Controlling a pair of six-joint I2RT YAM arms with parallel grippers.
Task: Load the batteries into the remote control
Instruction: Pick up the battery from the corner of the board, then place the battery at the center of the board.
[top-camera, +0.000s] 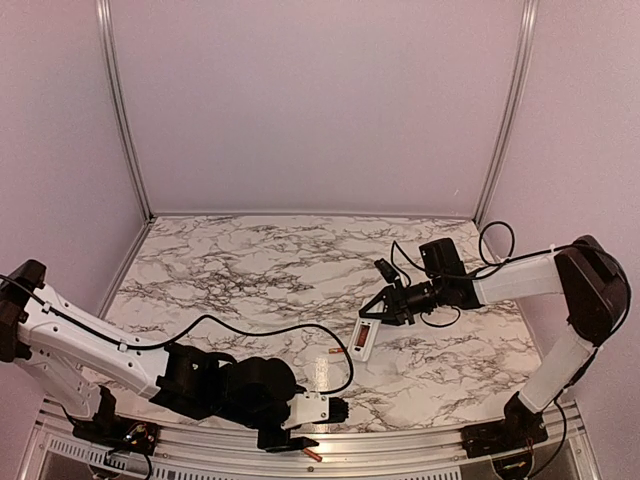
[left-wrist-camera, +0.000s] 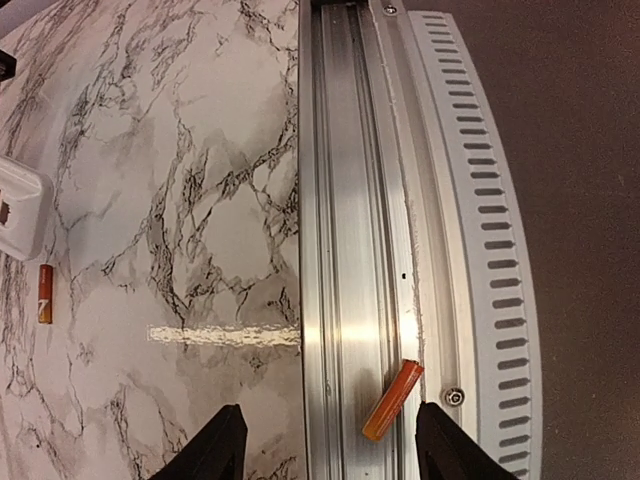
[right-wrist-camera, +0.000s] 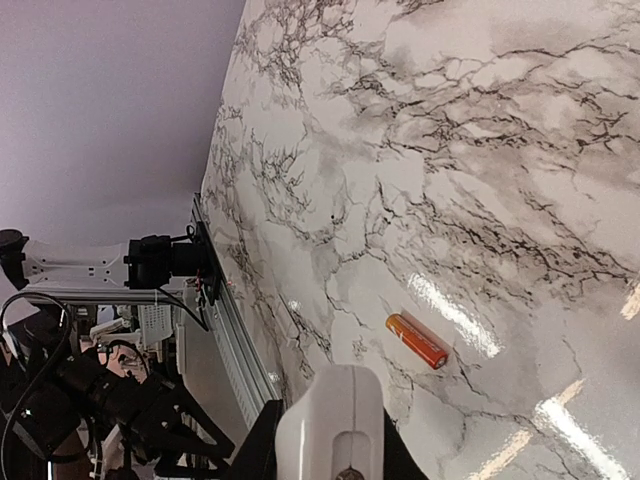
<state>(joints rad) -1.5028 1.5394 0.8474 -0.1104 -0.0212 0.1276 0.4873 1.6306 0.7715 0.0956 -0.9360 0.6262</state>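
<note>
One orange-red battery (left-wrist-camera: 392, 401) lies tilted in the aluminium rail (left-wrist-camera: 350, 200) at the table's near edge. It sits loose between the fingers of my left gripper (left-wrist-camera: 335, 452), which stands open around it. From above, this battery (top-camera: 313, 455) shows just below the left gripper (top-camera: 318, 430). My right gripper (top-camera: 374, 313) is shut on the white remote control (top-camera: 363, 340), holding one end with the other end down on the marble. The remote control (right-wrist-camera: 335, 425) fills the space between the right fingers. A second battery (right-wrist-camera: 417, 341) lies on the table beside it, also seen from above as the second battery (top-camera: 337, 351).
A perforated white strip (left-wrist-camera: 495, 250) runs along the rail's outer side, beyond the table edge. The remote's corner (left-wrist-camera: 18, 210) and the second battery (left-wrist-camera: 44, 293) show at the left wrist view's left edge. A black cable (top-camera: 250, 328) loops over the marble tabletop (top-camera: 260, 270).
</note>
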